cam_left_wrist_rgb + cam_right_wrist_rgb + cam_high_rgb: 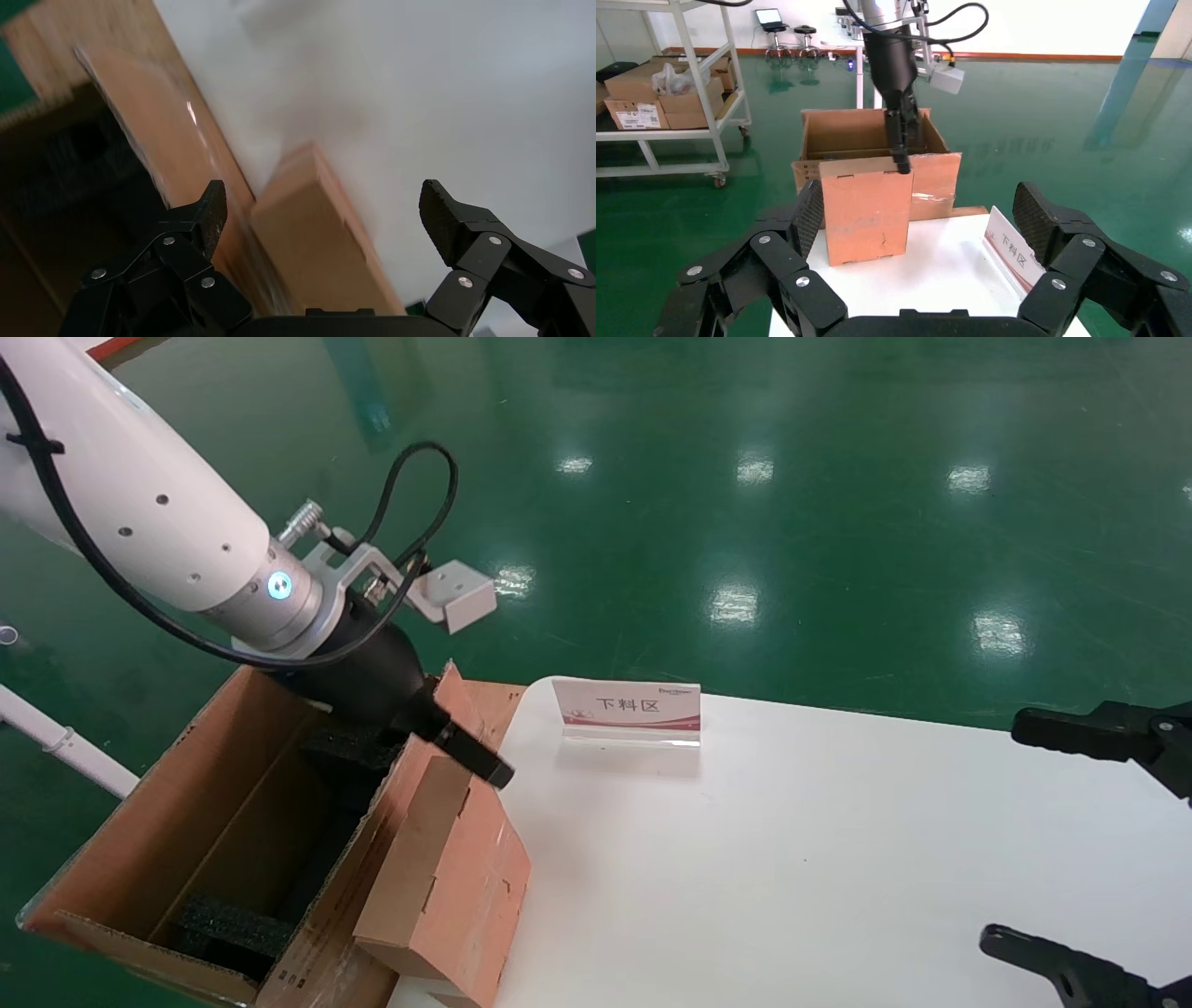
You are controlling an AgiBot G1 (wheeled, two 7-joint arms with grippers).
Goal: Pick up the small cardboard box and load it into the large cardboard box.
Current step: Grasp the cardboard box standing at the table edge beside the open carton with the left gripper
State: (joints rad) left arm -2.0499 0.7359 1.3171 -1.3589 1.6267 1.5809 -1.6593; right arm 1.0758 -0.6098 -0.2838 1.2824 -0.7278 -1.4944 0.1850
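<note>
The small cardboard box [447,887] stands on end at the left edge of the white table [792,859], against the side of the large cardboard box [214,840]. The large box is open and holds black foam [228,929]. My left gripper [461,756] is open just above the small box's top, one finger on the table side and the other over the large box's wall. In the left wrist view the small box [316,246] lies between the spread jaws of the left gripper [325,210]. My right gripper [1004,831] is open and empty at the table's right edge.
A sign stand [626,710] with red print stands at the table's back edge. The right wrist view shows the small box [866,207], the large box [870,133] and a shelf cart with cartons [666,91] on the green floor.
</note>
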